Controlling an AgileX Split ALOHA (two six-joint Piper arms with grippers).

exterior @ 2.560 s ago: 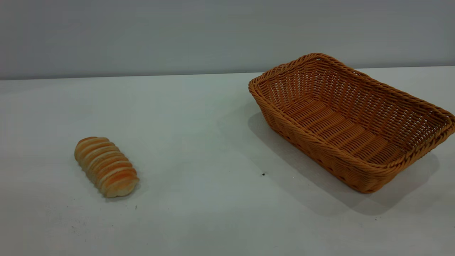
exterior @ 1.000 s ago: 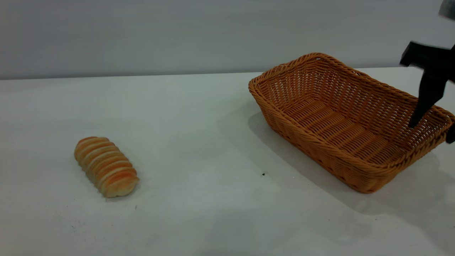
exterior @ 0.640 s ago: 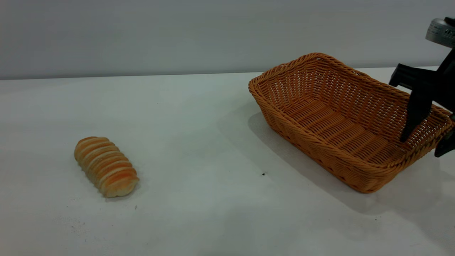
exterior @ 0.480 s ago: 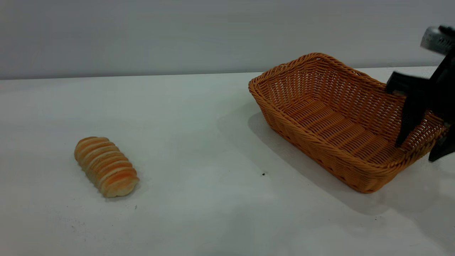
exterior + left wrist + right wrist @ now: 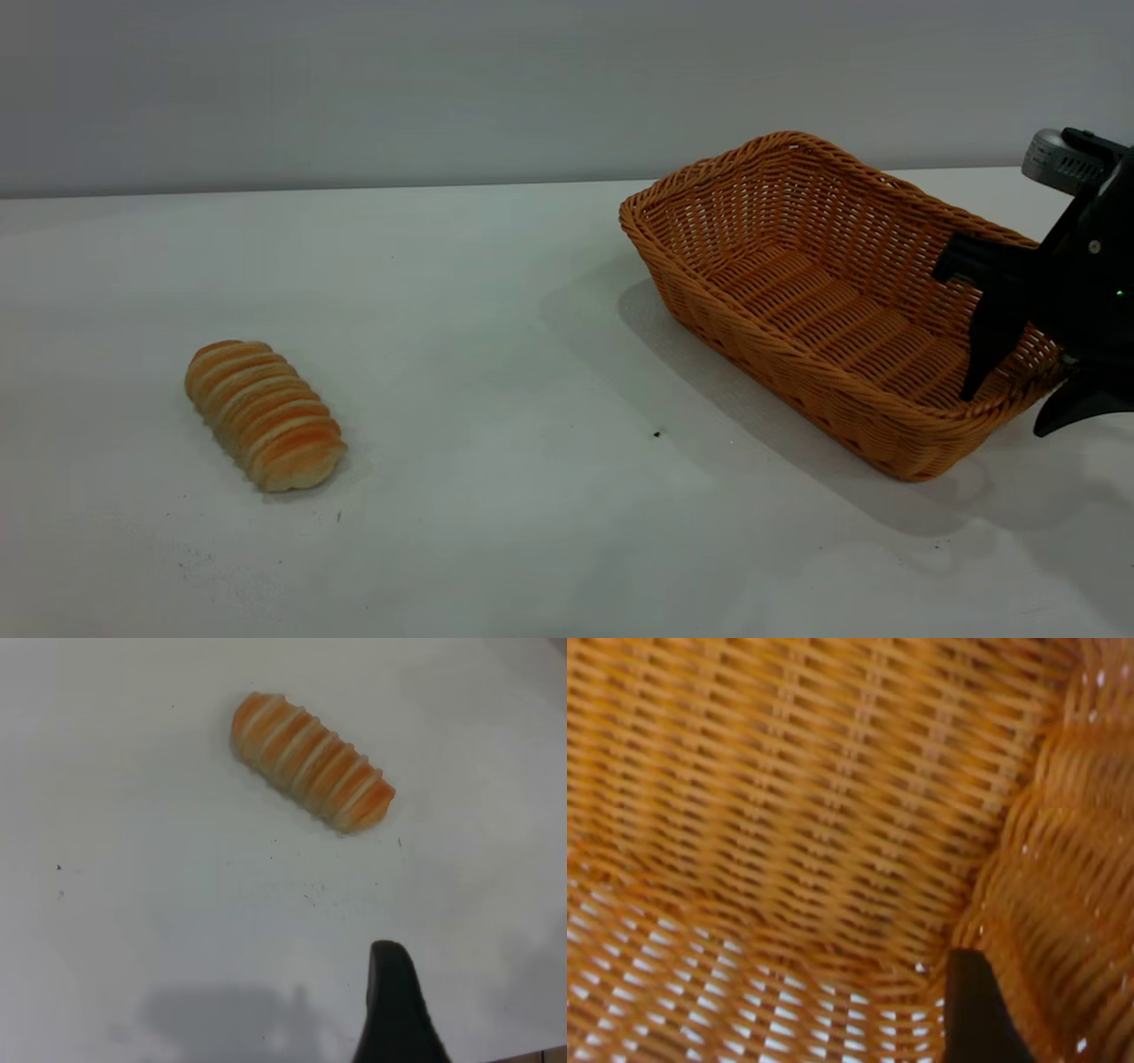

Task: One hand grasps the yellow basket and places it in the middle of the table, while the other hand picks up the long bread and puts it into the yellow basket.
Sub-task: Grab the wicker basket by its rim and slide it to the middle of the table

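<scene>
In the exterior view, the yellow basket (image 5: 850, 301) stands on the right part of the table (image 5: 496, 292), turned at an angle, and it holds nothing inside. The long bread (image 5: 264, 415) lies on the left part of the table, well apart from the basket. The right gripper (image 5: 1010, 403) is at the basket's right end, with its jaws apart: one black finger (image 5: 985, 354) reaches down inside the basket against the end wall, and the other finger (image 5: 1076, 409) is outside that wall, so the wall stands between the two. They have not closed on it. A grey-silver cylindrical part (image 5: 1059, 161) shows at the top of this arm. In the left wrist view, the bread (image 5: 312, 762) lies alone on the white table (image 5: 133, 904), and only one black fingertip (image 5: 396, 1005) of the left gripper is seen, apart from the bread; how far this gripper is open, I cannot tell. In the right wrist view, the woven inner wall of the basket (image 5: 797, 815) fills almost everything, and one dark finger (image 5: 976, 1010) stands close beside the weave.
</scene>
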